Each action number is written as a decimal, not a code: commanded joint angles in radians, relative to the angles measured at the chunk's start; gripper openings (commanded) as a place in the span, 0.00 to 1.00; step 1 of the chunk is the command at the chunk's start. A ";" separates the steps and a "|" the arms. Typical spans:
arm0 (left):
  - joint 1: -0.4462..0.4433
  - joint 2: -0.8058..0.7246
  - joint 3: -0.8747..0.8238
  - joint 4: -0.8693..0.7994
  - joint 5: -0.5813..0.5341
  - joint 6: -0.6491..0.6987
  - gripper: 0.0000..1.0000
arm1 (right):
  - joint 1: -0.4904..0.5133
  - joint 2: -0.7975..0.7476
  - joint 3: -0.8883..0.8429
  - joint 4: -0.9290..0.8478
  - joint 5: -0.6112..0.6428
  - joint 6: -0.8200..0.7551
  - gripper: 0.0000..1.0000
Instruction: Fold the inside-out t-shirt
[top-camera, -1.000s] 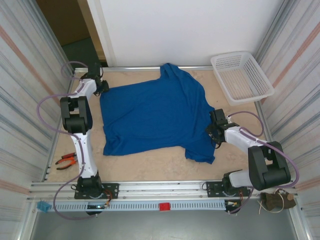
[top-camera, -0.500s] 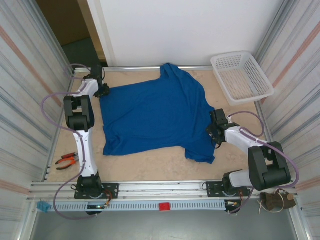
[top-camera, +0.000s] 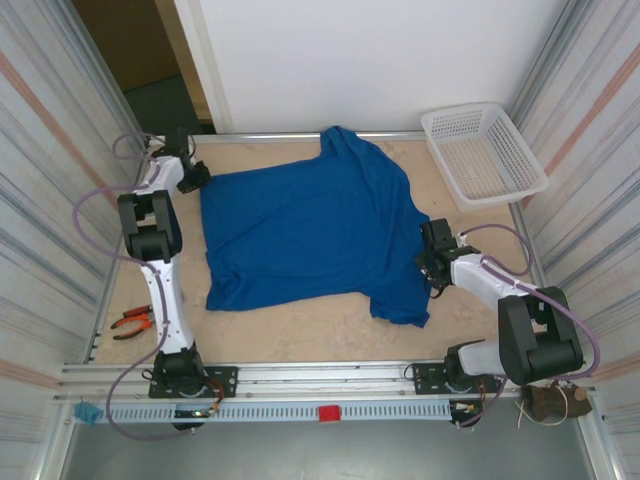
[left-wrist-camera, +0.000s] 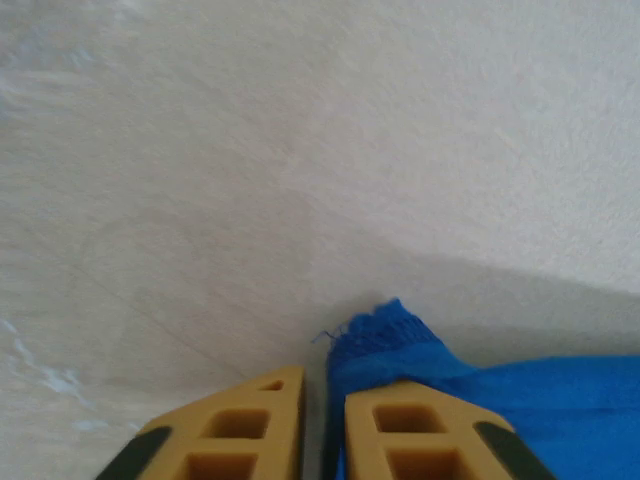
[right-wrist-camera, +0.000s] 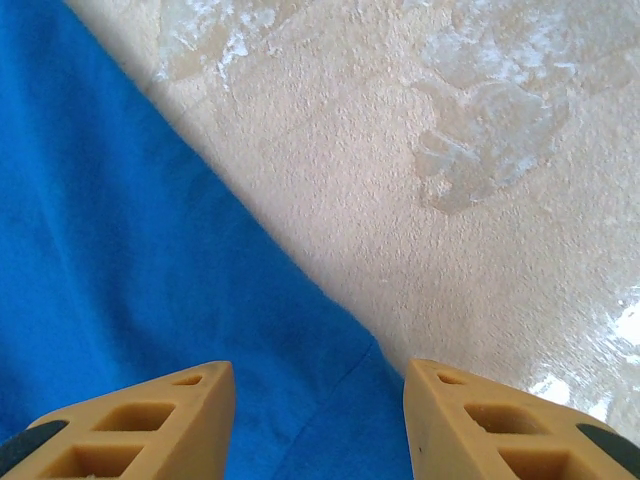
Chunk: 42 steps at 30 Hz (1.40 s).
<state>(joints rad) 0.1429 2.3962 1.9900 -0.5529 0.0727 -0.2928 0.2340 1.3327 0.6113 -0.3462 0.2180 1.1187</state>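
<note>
As the inside-out t-shirt lies spread mid-frame, I see the left gripper at its upper-left corner, fingers nearly together on a tuft of cloth; the right gripper, at its right edge, gapes wide over the hem.

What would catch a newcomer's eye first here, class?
A blue t-shirt lies spread across the middle of the table, with a white basket at the far right corner. The left pincer is slightly open over a tuft of cloth at the shirt's far left edge; the right pincer stands open over its right edge.
</note>
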 joint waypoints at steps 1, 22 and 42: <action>0.078 -0.085 -0.087 0.140 0.173 -0.206 0.38 | -0.009 -0.027 -0.015 -0.040 0.045 0.035 0.46; -0.147 -1.238 -1.127 0.022 0.026 -0.259 0.58 | 0.085 -0.546 -0.014 -0.324 -0.159 -0.246 0.49; -0.261 -1.355 -1.465 0.006 -0.150 -0.393 0.56 | 0.365 -0.594 -0.086 -0.495 0.009 -0.147 0.66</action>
<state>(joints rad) -0.1085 1.0336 0.4953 -0.5533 -0.0013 -0.6426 0.5903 0.7444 0.5499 -0.8013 0.1635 0.9337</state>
